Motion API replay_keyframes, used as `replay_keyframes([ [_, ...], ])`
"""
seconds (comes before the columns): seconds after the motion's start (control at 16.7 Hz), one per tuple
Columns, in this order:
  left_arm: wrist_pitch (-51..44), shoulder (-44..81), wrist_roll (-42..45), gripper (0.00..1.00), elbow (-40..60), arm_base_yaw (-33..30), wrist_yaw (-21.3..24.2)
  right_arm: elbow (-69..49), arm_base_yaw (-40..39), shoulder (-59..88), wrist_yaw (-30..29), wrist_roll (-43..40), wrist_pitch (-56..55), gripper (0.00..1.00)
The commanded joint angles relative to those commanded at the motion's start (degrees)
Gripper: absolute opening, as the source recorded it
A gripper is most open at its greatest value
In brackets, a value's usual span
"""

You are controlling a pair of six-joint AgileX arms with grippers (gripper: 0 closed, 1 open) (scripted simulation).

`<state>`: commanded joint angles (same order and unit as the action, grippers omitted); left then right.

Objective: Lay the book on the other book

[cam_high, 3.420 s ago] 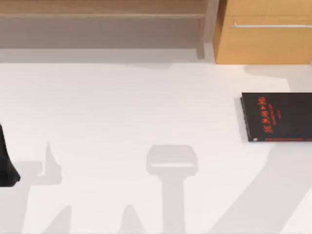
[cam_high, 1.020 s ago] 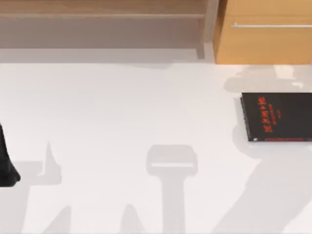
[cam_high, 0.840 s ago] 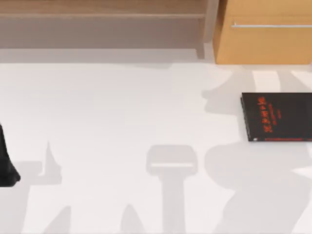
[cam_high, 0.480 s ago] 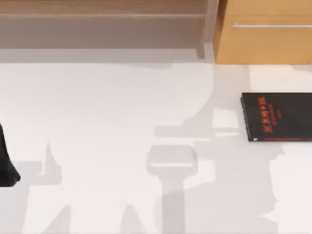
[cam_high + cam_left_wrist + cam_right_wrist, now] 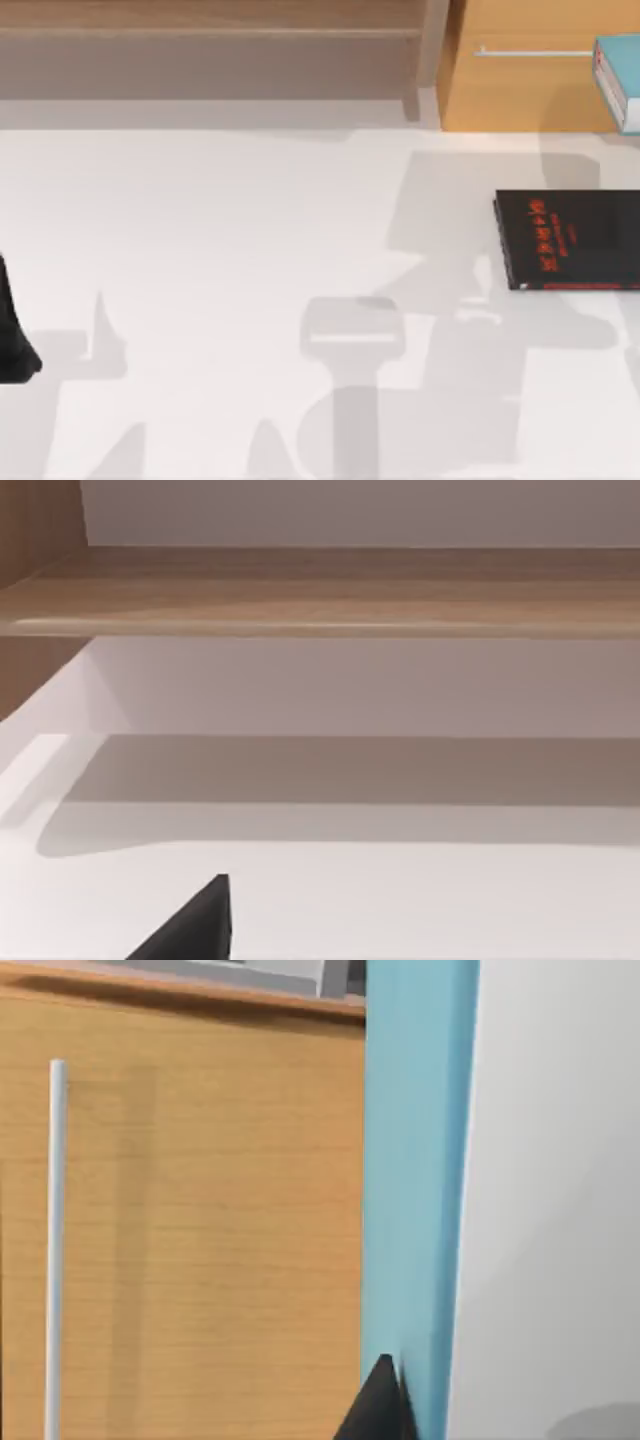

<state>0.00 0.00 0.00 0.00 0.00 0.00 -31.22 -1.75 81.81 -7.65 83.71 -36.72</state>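
Note:
The book (image 5: 618,80), thick and teal-blue with white page edges and a red-and-white spine, hangs in the air at the top view's far right edge, in front of the wooden cabinet. In the right wrist view its teal cover (image 5: 415,1190) runs close along the camera, and my right gripper (image 5: 392,1412) is shut on it, one dark fingertip (image 5: 378,1405) lying against the cover. The other book (image 5: 570,240), thin and black with red lettering, lies flat on the white table below it. My left arm (image 5: 12,335) stays parked at the table's left edge.
A wooden cabinet (image 5: 530,85) with a metal bar handle (image 5: 530,52) stands at the back right. An open wooden shelf (image 5: 210,40) runs along the back left. Broad arm shadows fall across the white table (image 5: 250,220).
The teal book has come into the top view at the upper right edge. Arm shadows have swept over the table's right half. The black book and my left arm have not moved.

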Motion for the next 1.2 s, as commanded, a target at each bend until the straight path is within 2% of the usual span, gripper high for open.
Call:
replay_keyframes([
  [0.18, 0.0, 0.0, 0.0, 1.00, 0.0, 0.0, 0.0, 5.1, -8.0, 3.8, -3.7, 9.8, 2.1, 0.00],
  [0.36, 0.0, 0.0, 0.0, 1.00, 0.0, 0.0, 0.0, 7.6, -11.7, 5.7, -5.6, 14.4, 3.3, 0.00],
  [1.08, 0.0, 0.0, 0.0, 1.00, 0.0, 0.0, 0.0, 7.0, -11.6, 7.4, -5.5, 14.6, 2.6, 0.00],
  [1.2, 0.0, 0.0, 0.0, 1.00, 0.0, 0.0, 0.0, 7.0, -11.6, 7.4, -5.5, 14.6, 2.6, 0.15],
])
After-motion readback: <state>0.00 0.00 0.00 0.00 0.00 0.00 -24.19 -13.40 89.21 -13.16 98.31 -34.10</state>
